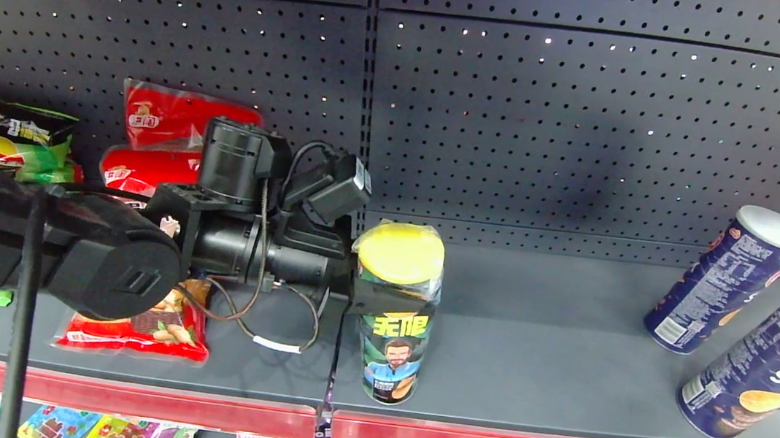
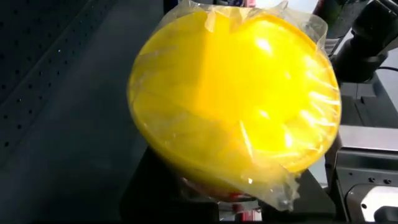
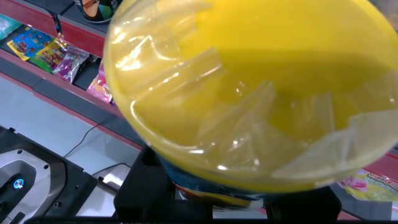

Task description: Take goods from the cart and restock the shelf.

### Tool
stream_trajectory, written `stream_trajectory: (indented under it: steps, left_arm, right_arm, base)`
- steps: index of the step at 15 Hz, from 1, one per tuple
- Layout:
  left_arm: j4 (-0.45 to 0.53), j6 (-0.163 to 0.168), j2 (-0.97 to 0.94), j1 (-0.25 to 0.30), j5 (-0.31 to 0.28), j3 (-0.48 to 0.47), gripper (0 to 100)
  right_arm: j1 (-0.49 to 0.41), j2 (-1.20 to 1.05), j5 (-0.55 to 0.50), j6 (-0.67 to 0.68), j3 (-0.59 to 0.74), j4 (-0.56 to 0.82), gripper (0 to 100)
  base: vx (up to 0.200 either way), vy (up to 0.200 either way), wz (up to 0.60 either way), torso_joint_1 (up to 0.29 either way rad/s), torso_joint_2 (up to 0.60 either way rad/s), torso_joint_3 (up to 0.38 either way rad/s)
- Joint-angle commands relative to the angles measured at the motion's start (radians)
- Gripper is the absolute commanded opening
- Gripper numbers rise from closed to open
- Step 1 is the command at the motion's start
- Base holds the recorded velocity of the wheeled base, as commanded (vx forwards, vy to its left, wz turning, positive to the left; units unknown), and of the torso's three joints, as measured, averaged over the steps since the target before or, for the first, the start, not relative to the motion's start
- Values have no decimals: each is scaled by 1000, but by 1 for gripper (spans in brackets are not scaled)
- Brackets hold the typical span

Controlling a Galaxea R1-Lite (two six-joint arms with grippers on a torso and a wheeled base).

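Head view shows upright green can (image 1: 390,355), yellow film-wrapped lid (image 1: 401,252).

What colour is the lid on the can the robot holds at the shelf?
Yellow, under clear wrap; the lid shows best in the left wrist view.

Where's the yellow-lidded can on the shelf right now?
Head view: the yellow-lidded can is upright near the shelf's front edge, about mid-width, held by the left gripper, with the red snack bag to its left.
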Motion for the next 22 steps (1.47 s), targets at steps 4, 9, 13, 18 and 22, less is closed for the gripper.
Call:
stream_trajectory:
  steps: [4,9,13,18,22]
  left_arm:
    - [-1,1,2,-10,1,27,0]
    - [2,-8,11,-10,4,33,0]
    - [-1,-5,16,-11,10,39,100]
    - [-7,-2,8,-5,24,47,100]
    - [-9,-8,-81,33,103,171,100]
  right_arm:
    - [1,2,1,-1,5,0,0]
    - [1,10,1,-1,6,0,0]
    - [1,11,1,-1,6,0,0]
    - [14,105,7,-5,-71,-9,0]
    - [137,356,17,-8,-258,-57,0]
  base:
    - [0,0,0,0,0,0]
    - [0,0,0,0,0,0]
    - [0,0,0,0,0,0]
    - [0,0,0,0,0,0]
    - [0,0,0,0,0,0]
